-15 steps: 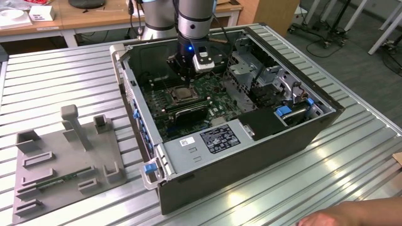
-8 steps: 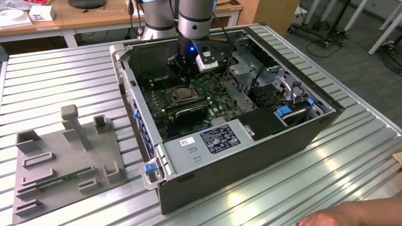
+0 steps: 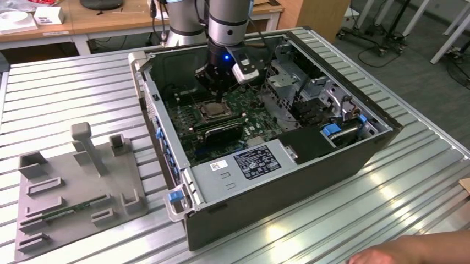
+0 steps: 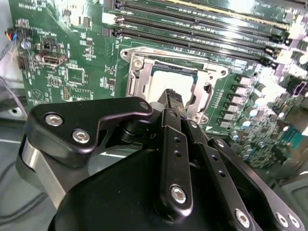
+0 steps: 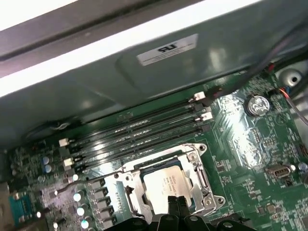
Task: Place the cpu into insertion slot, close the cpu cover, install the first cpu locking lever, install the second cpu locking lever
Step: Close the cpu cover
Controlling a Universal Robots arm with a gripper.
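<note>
The cpu lies flat in the insertion slot on the green motherboard; its silvery top also shows in the second wrist view. The cpu cover is down around it, its metal frame bordering the chip. My gripper is shut with nothing between its fingers, and its black tips hover at the socket's edge just over the chip. In the exterior view the gripper hangs right above the socket. A thin wire lever runs along one side of the socket.
Long black memory slots run beside the socket. The motherboard sits inside an open computer case with drive bays and cables at the exterior view's right. A grey parts fixture lies on the table at the exterior view's left. A hand is at the table's near edge.
</note>
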